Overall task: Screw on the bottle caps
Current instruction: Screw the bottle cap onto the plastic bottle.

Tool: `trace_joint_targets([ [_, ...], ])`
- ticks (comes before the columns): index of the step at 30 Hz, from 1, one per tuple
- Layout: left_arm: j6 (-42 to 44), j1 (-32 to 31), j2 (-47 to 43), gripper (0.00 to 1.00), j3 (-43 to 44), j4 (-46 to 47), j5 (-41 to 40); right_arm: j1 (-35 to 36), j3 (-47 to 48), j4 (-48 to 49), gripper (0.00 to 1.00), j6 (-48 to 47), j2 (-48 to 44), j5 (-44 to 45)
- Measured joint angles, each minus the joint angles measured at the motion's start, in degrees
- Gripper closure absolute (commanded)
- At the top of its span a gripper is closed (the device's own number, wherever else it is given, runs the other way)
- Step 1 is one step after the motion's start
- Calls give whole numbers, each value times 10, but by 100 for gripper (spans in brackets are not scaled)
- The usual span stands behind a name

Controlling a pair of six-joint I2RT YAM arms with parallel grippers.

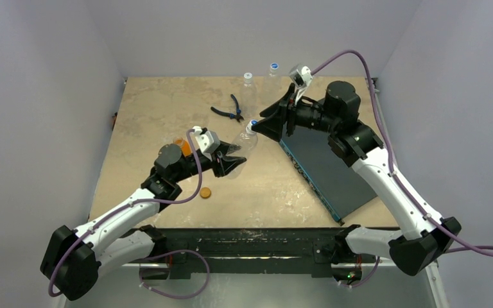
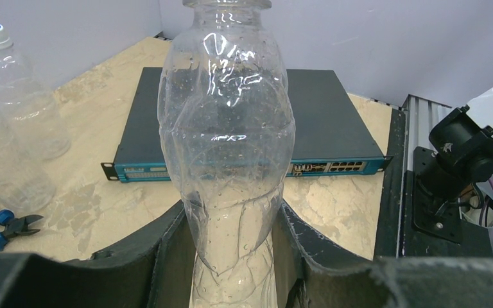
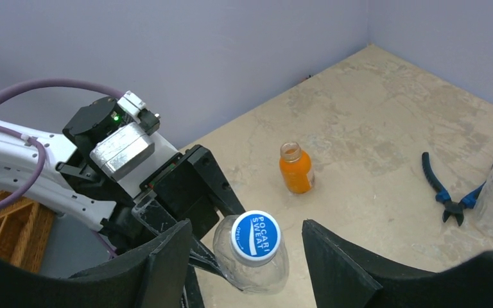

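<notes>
High above the middle of the beige table (image 1: 167, 109), the left gripper (image 1: 231, 162) is clamped on the tilted clear bottle (image 2: 228, 128), and the jaws of the right gripper (image 1: 264, 126) stand apart either side of the blue cap (image 3: 255, 237) on its mouth; they should close squarely, in line with the neck, before turning.

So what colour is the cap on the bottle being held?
The cap on the clear bottle is blue with white lettering; the right wrist view shows it best.

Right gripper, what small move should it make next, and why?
Probably close the right gripper onto the blue cap: the cap sits on the clear bottle held by the left gripper, with gaps showing beside both fingers.
</notes>
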Motion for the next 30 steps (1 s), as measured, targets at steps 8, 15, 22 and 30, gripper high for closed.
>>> trace_joint_targets([
  [8,0,0,0,100,2,-5,4,-2,-17,19,41,9,16,-3],
  [15,-1,0,0,100,2,-5,6,-2,-30,37,49,23,22,-13],
  [22,-1,0,2,100,2,-4,7,-2,-35,48,59,35,22,-17],
  [30,-9,0,10,100,2,-4,8,-3,-43,54,73,40,22,-17],
])
